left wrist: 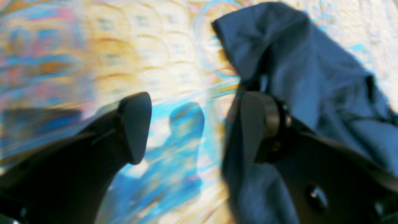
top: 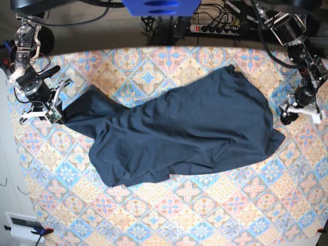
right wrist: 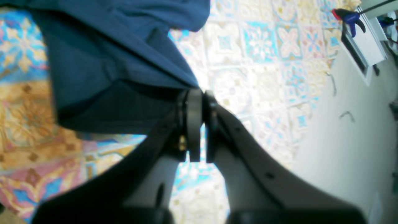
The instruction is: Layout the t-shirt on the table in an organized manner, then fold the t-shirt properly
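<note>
Surface: patterned table (top: 205,205) with pastel diamond tiles filled the base view, a power strip (top: 220,28) lying beyond its left edge
Garment: dark navy t-shirt (top: 179,128) lay spread and wrinkled across the middle of the table, stretched toward the right arm's side
Right gripper (right wrist: 199,93): jaws were pressed together, clamped on a corner of the t-shirt at the table's edge
Left gripper (left wrist: 192,124): fingers (left wrist: 135,124) stood wide apart with nothing between them; cloth lay beneath one finger, at the shirt's other end
Clamp (right wrist: 351,17): blue and red, seen past the table's edge in the right wrist view
</note>
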`<state>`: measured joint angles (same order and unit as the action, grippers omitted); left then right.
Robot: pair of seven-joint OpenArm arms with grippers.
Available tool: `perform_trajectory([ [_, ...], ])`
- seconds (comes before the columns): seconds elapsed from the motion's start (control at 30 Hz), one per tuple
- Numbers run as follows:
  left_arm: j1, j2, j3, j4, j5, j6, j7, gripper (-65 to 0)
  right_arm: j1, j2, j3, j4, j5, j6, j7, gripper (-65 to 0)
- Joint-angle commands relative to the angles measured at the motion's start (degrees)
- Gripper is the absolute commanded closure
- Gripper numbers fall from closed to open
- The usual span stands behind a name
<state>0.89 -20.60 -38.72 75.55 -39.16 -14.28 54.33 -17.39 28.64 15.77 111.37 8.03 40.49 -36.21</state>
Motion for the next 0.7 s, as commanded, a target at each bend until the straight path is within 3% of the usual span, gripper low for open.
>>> perform_trajectory([
  [0.0,-2.1,-1.2,-0.2,-0.2,-1.3,-0.4,-1.1,-44.1,0.6,1.3,1.0,0.8,0.5,-0.5,1.3,-0.3],
  [0.17,-6.6,0.0,0.3,-1.8,1.8,-0.4,-1.2,-44.1,0.6,1.6,1.2,0.8,0.5,-0.5,1.3,-0.3],
  [0.27,-9.7,2.1,2.5,-1.8,7.6,-0.4,-1.2,-44.1,0.6,1.6,1.2,0.8,0.5,-0.5,1.3,-0.3],
  [0.4,-11.8,4.2,9.4,-1.8,15.8,-0.4,-1.2,-44.1,0.8,1.6,1.1,0.8,0.5,-0.5,1.3,-0.3],
  [0.5,-12.0,4.5,14.6,-1.8,18.1,-0.4,-1.2,-43.9,0.9,1.6,1.0,0.8,0.6,-0.5,1.3,-0.3],
  [0.67,-11.7,4.6,14.9,-1.7,17.8,-0.4,-0.8,-32.5,0.9,1.6,1.1,0.8,0.6,-0.5,1.3,-0.3],
])
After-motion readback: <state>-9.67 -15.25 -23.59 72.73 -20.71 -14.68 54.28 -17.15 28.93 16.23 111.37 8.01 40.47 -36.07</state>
